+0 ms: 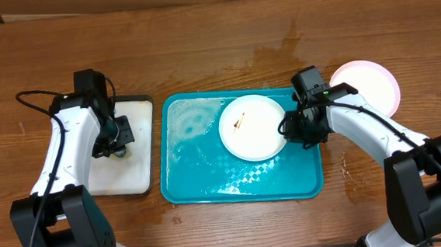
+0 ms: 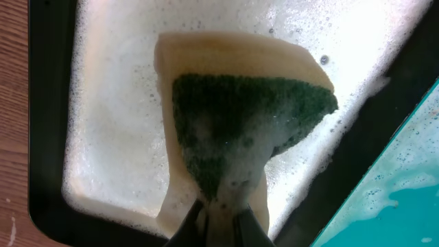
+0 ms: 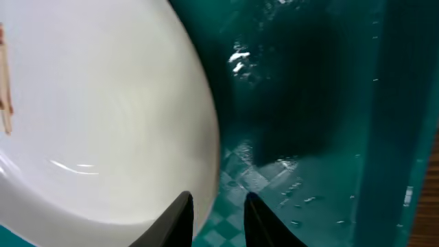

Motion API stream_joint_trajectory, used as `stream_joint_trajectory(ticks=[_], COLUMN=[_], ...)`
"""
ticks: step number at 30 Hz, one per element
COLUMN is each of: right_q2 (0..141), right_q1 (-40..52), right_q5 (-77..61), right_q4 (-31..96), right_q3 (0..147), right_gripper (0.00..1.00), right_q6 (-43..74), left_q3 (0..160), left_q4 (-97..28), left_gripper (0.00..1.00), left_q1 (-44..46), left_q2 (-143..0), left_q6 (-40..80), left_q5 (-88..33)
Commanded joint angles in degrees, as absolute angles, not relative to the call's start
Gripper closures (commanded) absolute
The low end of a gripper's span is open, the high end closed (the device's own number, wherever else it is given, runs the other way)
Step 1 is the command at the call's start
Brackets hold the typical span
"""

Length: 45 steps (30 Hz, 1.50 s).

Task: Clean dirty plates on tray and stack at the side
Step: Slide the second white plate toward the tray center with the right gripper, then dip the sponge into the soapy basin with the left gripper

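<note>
Plate [image 1: 252, 127] on the tray [image 1: 201, 175] sits beside the slightly parted right claw [image 3: 218, 200]; left claw [image 2: 218, 214] pinches a sponge [image 2: 240, 116].

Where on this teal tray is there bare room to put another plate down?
The teal tray's left half is bare but soapy, between its left rim and the white plate. A narrower bare strip runs along the front rim. The right side is crowded: the right tool sits at the plate's edge there.
</note>
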State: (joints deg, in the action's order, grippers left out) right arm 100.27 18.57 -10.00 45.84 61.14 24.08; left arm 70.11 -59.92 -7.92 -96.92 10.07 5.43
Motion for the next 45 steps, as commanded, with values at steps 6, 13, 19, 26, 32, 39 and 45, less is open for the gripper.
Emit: stream_joint_trajectory(ticks=[6,13,19,26,32,39,45], right_q2=[101.95,101.95,101.95,101.95,101.95,101.95,101.95], right_q1=[19.44,19.44,19.44,19.44,19.44,19.44,19.44], right_q5=[-11.46,-7.73,-7.44,-3.49,-3.49,-3.51,-3.53], right_q4=[41.30,34.61,29.36,28.80,29.23,30.74,31.42], right_q3=[59.20,59.20,59.20,59.20,59.20,59.20,59.20], right_gripper=[0.80,0.96,0.96,0.81,0.69,0.65,0.61], right_q6=[32.01,23.59,6.74,4.03,4.03,4.08,4.27], left_q3=[69.58,69.58,69.56,69.47,69.45,69.45,69.45], left_q4=[-59.83,-59.94,-59.64,-59.18,-58.17,-57.39,-55.99], left_gripper=[0.93,0.94,0.96,0.94,0.60,0.44,0.48], left_q1=[-8.23,-8.23,-8.23,-8.23,-8.23,-8.23,-8.23], left_q2=[-97.10,-97.10,-97.12,-97.12,-97.30,-99.29,-104.44], left_q6=[9.02,9.02,8.97,8.97,8.99,8.99,8.99], left_q5=[6.09,6.09,6.31,8.82,8.82,8.99,8.97])
